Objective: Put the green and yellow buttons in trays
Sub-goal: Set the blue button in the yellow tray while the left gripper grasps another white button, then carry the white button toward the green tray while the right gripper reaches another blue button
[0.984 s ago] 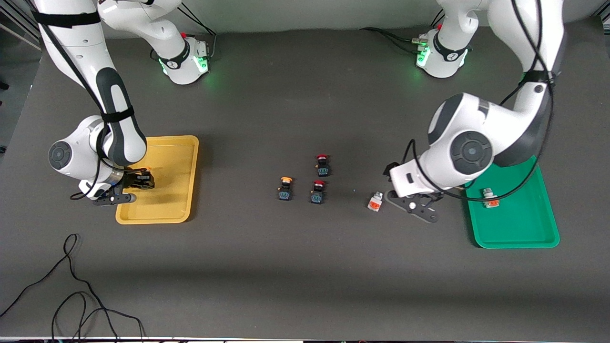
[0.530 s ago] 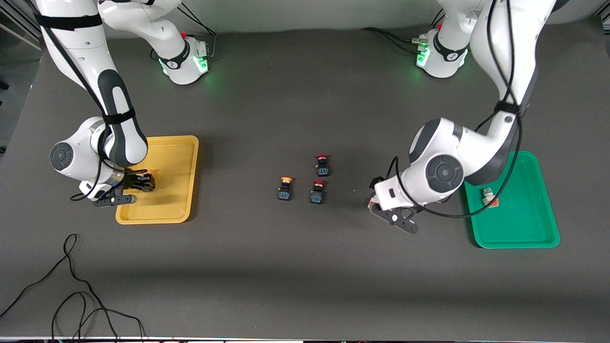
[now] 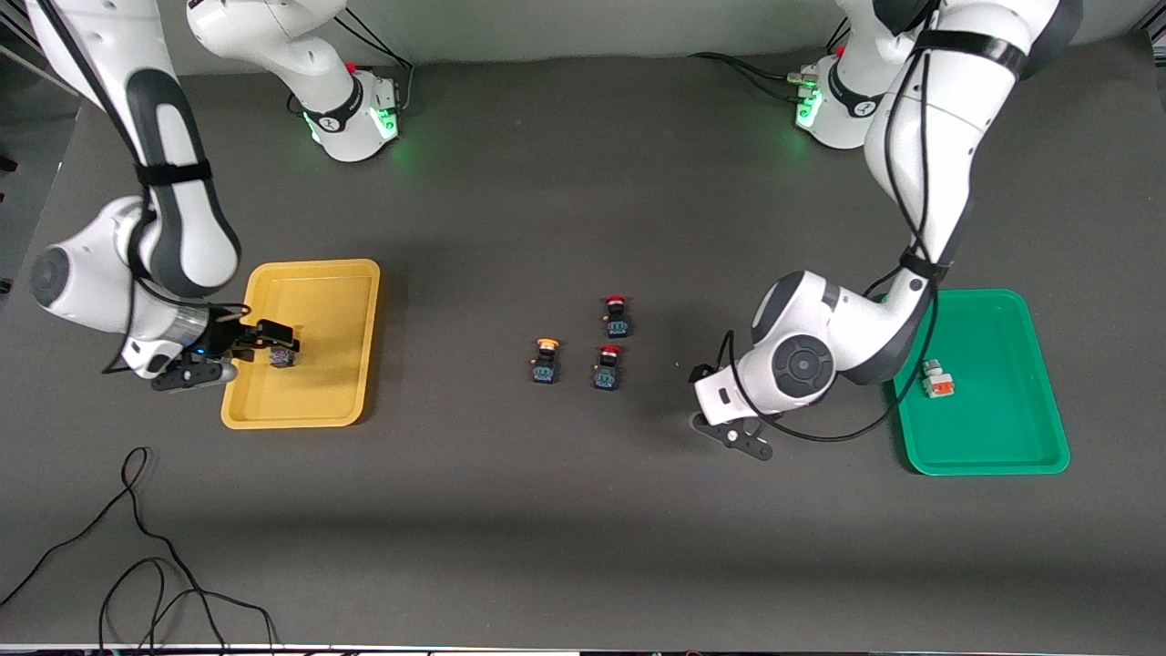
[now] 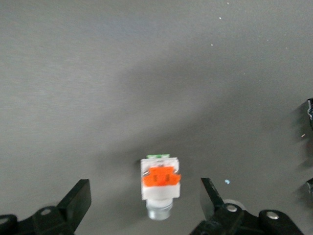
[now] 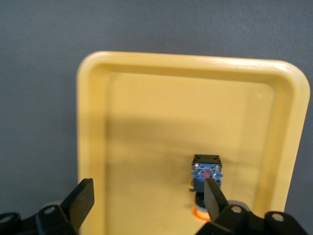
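Dark grey counter (image 3: 565, 510) carries a yellow tray (image 3: 351, 392) and a green tray (image 3: 1002, 456) at its two ends. Right tool (image 3: 239, 357): fingers spread wide, empty, over the yellow tray, where a black yellow-capped button (image 5: 206, 177) lies. Left tool (image 4: 144, 208): fingers spread wide, empty, straddling a pale orange-block button (image 4: 160, 183) on the counter. Another pale button (image 3: 936, 379) lies in the green tray. A second yellow-capped button (image 3: 546, 361) stands mid-counter beside two red-capped buttons (image 3: 608, 366).

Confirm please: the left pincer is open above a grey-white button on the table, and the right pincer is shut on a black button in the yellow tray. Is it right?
Not fully. The right pincer is open, not shut: the right wrist view shows its fingers spread, with the black button lying free in the yellow tray. The left pincer is indeed open above the grey-white button on the table.
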Robot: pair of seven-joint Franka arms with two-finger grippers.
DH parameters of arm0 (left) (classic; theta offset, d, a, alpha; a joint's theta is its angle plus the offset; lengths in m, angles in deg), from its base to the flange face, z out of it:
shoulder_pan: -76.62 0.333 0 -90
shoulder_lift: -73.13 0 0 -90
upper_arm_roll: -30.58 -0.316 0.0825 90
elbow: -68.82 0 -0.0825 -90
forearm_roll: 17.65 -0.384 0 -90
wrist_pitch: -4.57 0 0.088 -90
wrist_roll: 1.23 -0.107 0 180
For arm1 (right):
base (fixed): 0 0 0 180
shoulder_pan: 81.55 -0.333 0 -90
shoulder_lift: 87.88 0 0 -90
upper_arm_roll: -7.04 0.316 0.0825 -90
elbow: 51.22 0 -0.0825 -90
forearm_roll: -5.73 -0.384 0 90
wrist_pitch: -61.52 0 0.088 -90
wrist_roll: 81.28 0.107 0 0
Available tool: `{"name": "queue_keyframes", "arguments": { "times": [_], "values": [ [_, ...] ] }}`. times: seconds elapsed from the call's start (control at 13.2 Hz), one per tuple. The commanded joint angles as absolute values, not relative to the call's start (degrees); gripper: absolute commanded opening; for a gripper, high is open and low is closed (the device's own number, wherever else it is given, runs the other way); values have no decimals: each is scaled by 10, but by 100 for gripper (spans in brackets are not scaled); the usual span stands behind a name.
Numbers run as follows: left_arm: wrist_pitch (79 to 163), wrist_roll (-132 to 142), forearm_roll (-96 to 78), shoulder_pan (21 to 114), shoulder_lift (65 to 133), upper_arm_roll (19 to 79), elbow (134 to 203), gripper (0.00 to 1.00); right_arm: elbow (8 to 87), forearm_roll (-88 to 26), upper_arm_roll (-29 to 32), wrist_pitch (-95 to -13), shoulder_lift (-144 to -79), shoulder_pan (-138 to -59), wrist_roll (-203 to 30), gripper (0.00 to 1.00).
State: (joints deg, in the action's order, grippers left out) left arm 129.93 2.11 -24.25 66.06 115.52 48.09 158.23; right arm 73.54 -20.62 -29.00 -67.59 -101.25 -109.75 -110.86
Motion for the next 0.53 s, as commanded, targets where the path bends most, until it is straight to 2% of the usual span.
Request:
{"name": "queue_keyframes", "arguments": {
  "times": [0.0,0.15,0.23,0.45],
  "values": [
    [1324,61,-270,643,1168,475,1589,99,696,-171,-292,-607,-983,-1105,-1034,100],
    [1332,73,-274,641,1172,475,1596,99,649,-155,-287,-554,-982,-1115,-971,100],
    [1332,74,-274,640,1173,475,1597,94,626,-148,-292,-534,-983,-1140,-944,100],
    [1332,74,-276,640,1172,475,1601,61,581,-130,-289,-504,-988,-1195,-818,100]
  ]
}}
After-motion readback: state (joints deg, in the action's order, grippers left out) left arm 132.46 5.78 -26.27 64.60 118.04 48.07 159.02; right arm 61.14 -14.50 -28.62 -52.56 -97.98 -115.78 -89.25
